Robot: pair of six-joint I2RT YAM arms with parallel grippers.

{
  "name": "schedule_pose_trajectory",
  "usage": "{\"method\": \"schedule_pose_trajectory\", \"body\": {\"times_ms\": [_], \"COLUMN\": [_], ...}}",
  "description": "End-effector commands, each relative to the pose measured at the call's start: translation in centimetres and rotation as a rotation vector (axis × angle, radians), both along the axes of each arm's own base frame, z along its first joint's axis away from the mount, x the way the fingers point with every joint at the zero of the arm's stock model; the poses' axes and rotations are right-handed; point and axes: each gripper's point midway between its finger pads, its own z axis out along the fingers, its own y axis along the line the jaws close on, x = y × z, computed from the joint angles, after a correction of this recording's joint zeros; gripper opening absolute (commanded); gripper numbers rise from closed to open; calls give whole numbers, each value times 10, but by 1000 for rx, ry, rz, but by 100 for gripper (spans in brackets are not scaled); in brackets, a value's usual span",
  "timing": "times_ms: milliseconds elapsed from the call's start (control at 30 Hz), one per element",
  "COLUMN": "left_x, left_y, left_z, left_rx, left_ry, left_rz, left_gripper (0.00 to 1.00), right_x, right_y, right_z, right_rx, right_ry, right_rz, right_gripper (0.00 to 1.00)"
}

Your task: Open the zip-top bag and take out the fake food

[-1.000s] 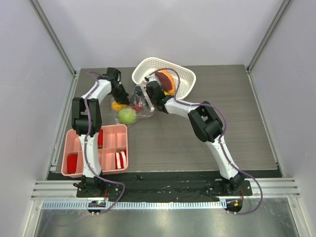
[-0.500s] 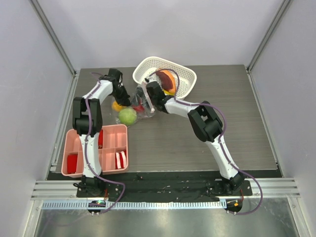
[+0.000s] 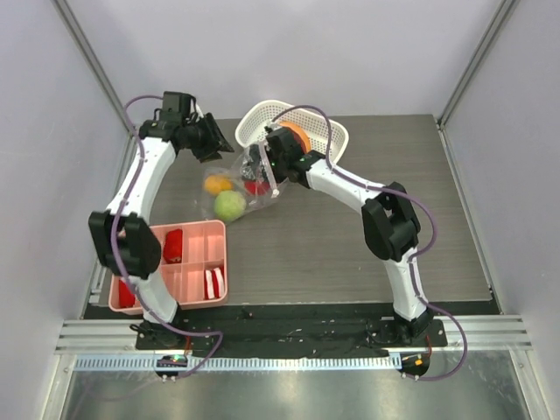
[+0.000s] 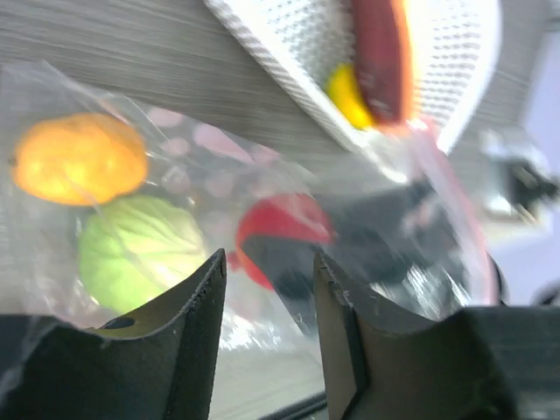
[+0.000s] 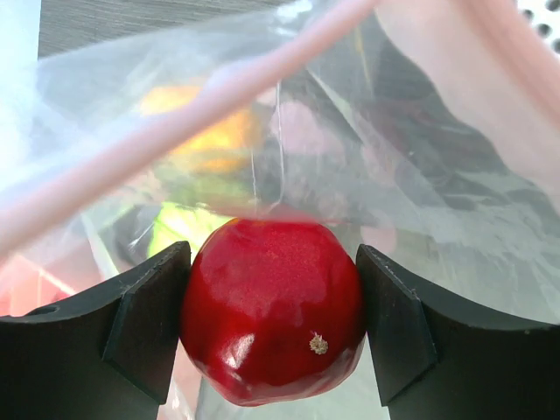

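The clear zip-top bag lies left of the white basket, its pink zip strip showing in the right wrist view. Inside it are a green ball and an orange fruit. My right gripper reaches into the bag mouth and is shut on the red round fruit. My left gripper hovers behind and left of the bag with its jaws apart and nothing gripped. In the left wrist view the bag, green ball and red fruit lie below its fingers.
The white mesh basket stands at the back and holds an orange-brown wedge and a yellow piece. A pink compartment tray with red and red-white pieces sits front left. Walls close the left, right and back.
My left arm has lifted and swung back-left, away from the bag. The bag now lies more spread out, with the green ball and orange fruit plainer to see. My right gripper stays in the bag mouth.
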Motion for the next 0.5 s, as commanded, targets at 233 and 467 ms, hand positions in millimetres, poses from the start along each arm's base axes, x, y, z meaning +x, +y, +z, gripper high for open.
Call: {"method": "schedule_pose_trajectory", "body": {"times_ms": [233, 467], "left_x": [-54, -66], "left_y": [-46, -59], "left_z": [74, 102], "left_rx": [-221, -213], "left_ry": [-125, -179], "left_rz": [-119, -108], "left_gripper": [52, 62], "right_x": [-20, -31], "right_y": [-35, -38], "right_z": [68, 100], "right_rx": [-62, 24], "right_ry": [-61, -44], "right_rz": [17, -18], "right_gripper": [1, 1]}}
